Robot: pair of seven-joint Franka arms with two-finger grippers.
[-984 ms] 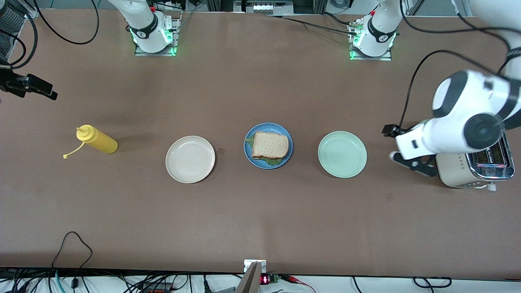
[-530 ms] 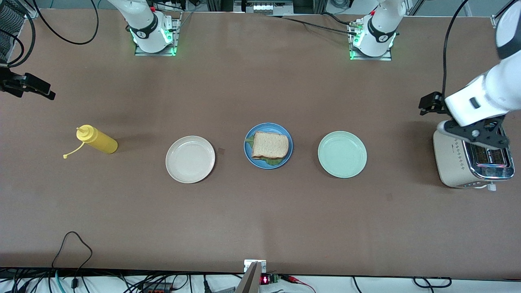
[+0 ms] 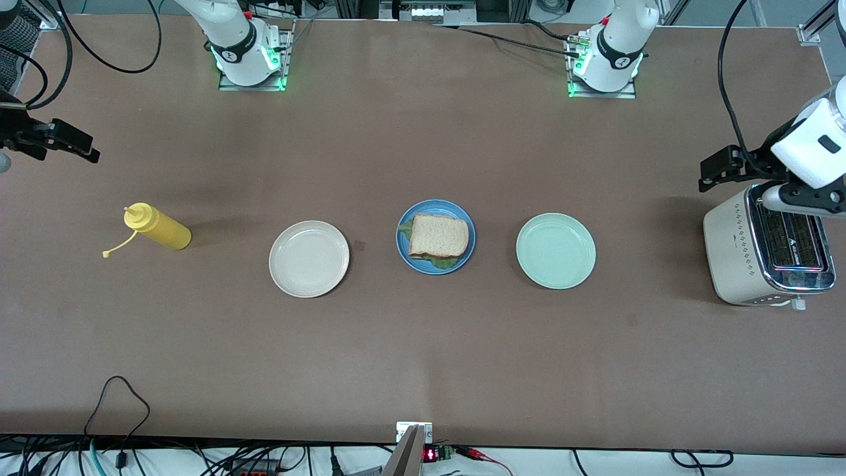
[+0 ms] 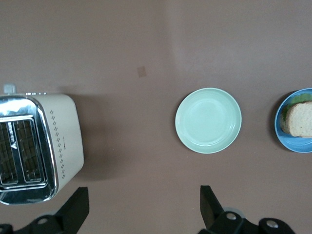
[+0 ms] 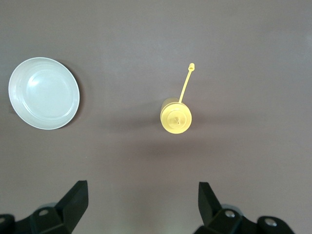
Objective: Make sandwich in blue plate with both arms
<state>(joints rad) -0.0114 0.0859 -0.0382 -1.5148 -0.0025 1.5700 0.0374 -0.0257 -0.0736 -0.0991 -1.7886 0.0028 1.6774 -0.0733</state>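
The sandwich [image 3: 438, 236], a pale bread slice on top with green lettuce showing under it, lies in the blue plate [image 3: 404, 248] at the table's middle. My left gripper [image 3: 803, 199] is up in the air over the toaster [image 3: 760, 261] at the left arm's end of the table. It is open and empty in the left wrist view [image 4: 143, 207], which also shows the blue plate [image 4: 292, 146] and the sandwich [image 4: 302, 119]. My right gripper [image 3: 66, 142] hangs over the right arm's end of the table, open and empty [image 5: 141, 202].
A beige plate [image 3: 308, 258] and a mint-green plate [image 3: 555, 250] flank the blue plate, both bare. A yellow squeeze bottle [image 3: 157, 227] with its cap off on a strap stands toward the right arm's end. The toaster's slots [image 4: 19, 153] hold no bread.
My left arm has swung from beside the mint-green plate toward the table's end and now sits over the toaster. The right gripper has barely shifted. The sandwich has not moved.
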